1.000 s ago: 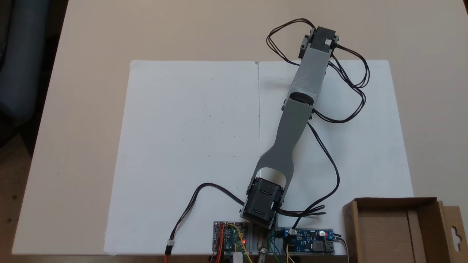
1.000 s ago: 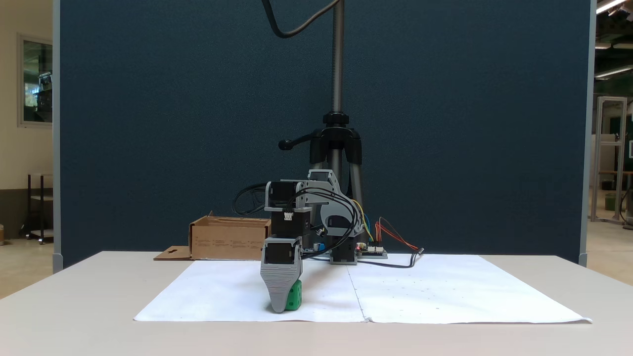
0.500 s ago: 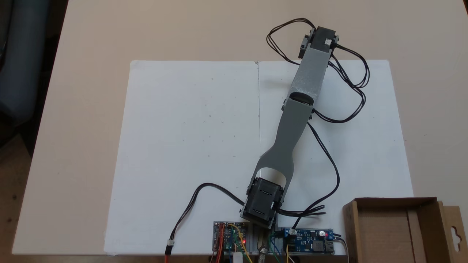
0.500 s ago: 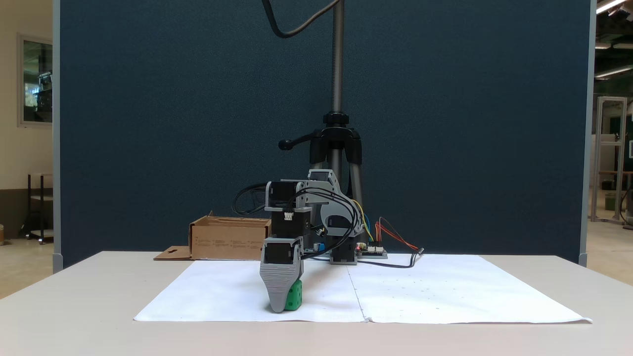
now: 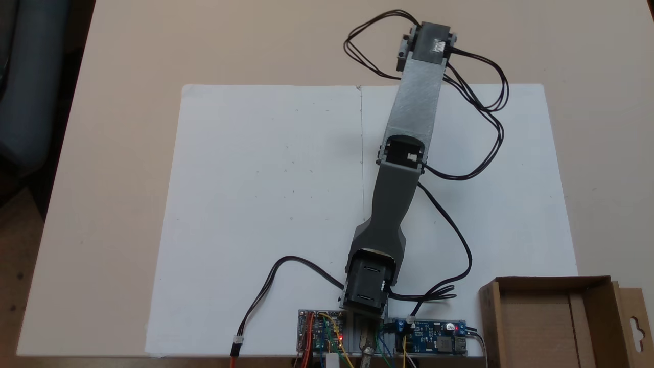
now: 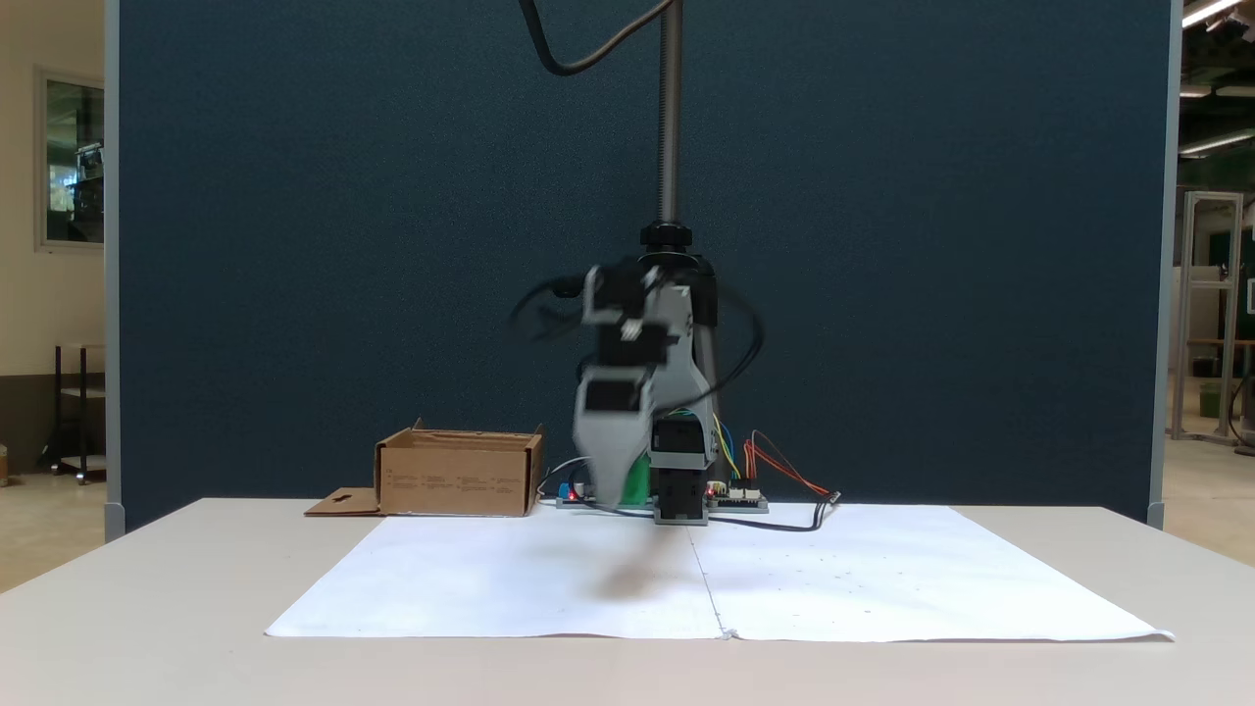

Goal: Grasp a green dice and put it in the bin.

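In a fixed view from the table's edge, the gripper hangs blurred above the white paper, with the green dice a smeared bright-green patch beside its grey finger, seemingly clamped there and clear of the table. From above, the arm hides both; the cardboard bin sits open at lower right.

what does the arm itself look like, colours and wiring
The arm is built of flat grey plastic links joined by boxy black servo motors, one with a small white connector on top. Thin black cables loop off its side and run down to the base. The gripper is a grey wedge tapering to a point, blurred in a fixed view. Green and blue circuit boards with coloured wires sit at the base.
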Controlling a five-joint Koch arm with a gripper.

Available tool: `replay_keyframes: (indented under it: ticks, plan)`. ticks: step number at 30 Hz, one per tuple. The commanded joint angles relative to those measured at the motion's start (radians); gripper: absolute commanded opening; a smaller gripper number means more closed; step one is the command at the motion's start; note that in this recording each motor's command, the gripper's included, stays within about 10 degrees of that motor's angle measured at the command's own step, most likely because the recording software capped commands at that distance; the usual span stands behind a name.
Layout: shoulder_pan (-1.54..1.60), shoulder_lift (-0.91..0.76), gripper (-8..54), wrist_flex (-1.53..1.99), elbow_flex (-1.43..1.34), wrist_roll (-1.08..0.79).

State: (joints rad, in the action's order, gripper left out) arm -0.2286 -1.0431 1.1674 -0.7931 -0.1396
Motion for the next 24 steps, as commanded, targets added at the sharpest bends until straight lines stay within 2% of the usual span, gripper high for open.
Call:
replay_keyframes:
  ticks: [1, 4, 12, 17, 24]
  plan:
    - [0.037, -0.167, 11.9, 0.071, 0.006, 0.057]
    - [0.097, -0.295, 11.9, 0.114, 0.006, 0.058]
    - [0.064, -0.321, 11.9, 0.126, -0.012, 0.055]
    - [-0.095, -0.336, 11.9, 0.110, -0.015, 0.028]
    - [-0.471, -0.360, 11.9, 0.091, -0.015, -0.080]
